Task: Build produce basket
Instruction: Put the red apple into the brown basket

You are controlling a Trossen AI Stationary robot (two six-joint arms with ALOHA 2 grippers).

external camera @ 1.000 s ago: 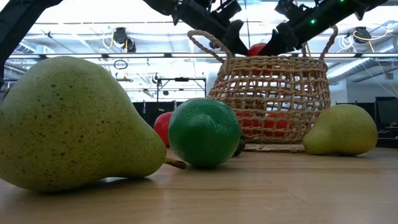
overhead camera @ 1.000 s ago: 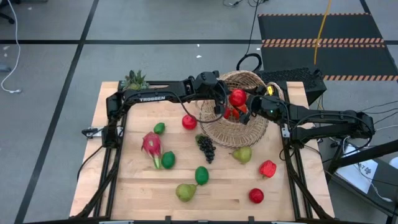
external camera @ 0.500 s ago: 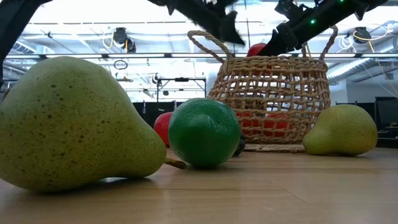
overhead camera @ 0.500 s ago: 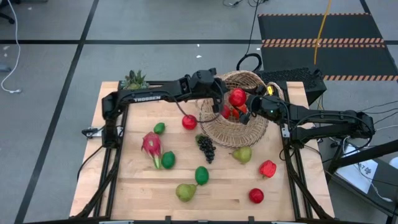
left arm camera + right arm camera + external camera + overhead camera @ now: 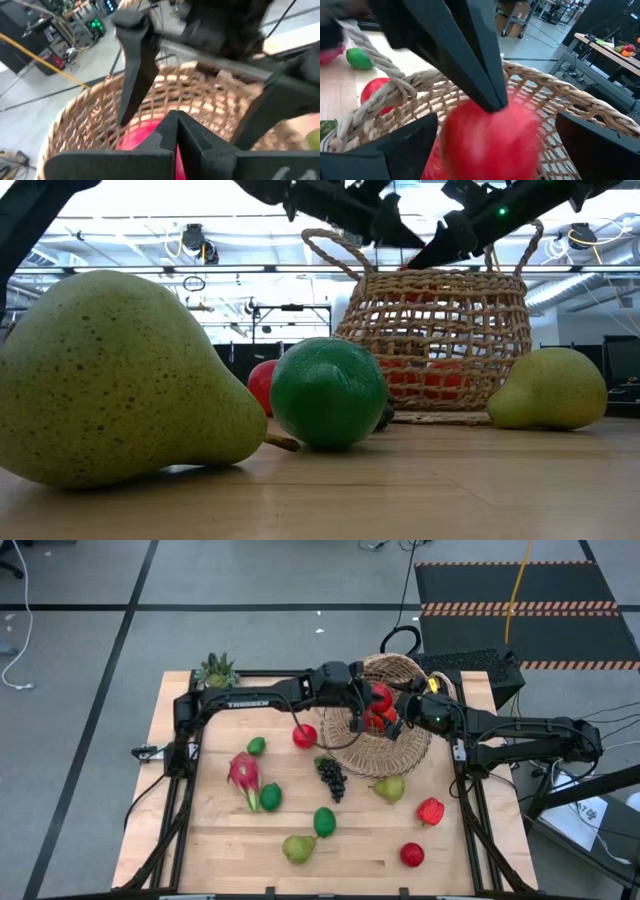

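Note:
The woven basket (image 5: 400, 748) stands at the table's far right with red produce in its bottom (image 5: 425, 378). A red apple (image 5: 490, 140) hangs above its opening, between the wide-apart fingers of my right gripper (image 5: 393, 713). My left gripper (image 5: 367, 703) reaches in from the table's left over the basket's rim, fingers shut, tips at the apple (image 5: 382, 694). More produce lies on the table: a red apple (image 5: 304, 736), grapes (image 5: 331, 776), pears (image 5: 390, 788), limes (image 5: 324, 821) and a dragon fruit (image 5: 243, 774). My left gripper's shut fingertips (image 5: 492, 102) lie against the apple's upper side (image 5: 487, 117), coming in slanting down from the table's left. The apple is clear of the basket's bottom. My right gripper's fingers (image 5: 407, 145) stand on either side of the apple; I cannot tell whether they touch it.
A small spiky potted plant (image 5: 217, 670) stands at the far left corner. A red piece (image 5: 431, 810) and another apple (image 5: 412, 855) lie near the right edge. In the low view a pear (image 5: 110, 380) and a lime (image 5: 328, 392) lie close to the near edge.
My left gripper, shut throughout, has swung toward the table's right over the basket's rim and brought its tips onto the apple, tipping nearer to level. The apple has sunk a little toward the basket's rim. My right gripper has kept still.

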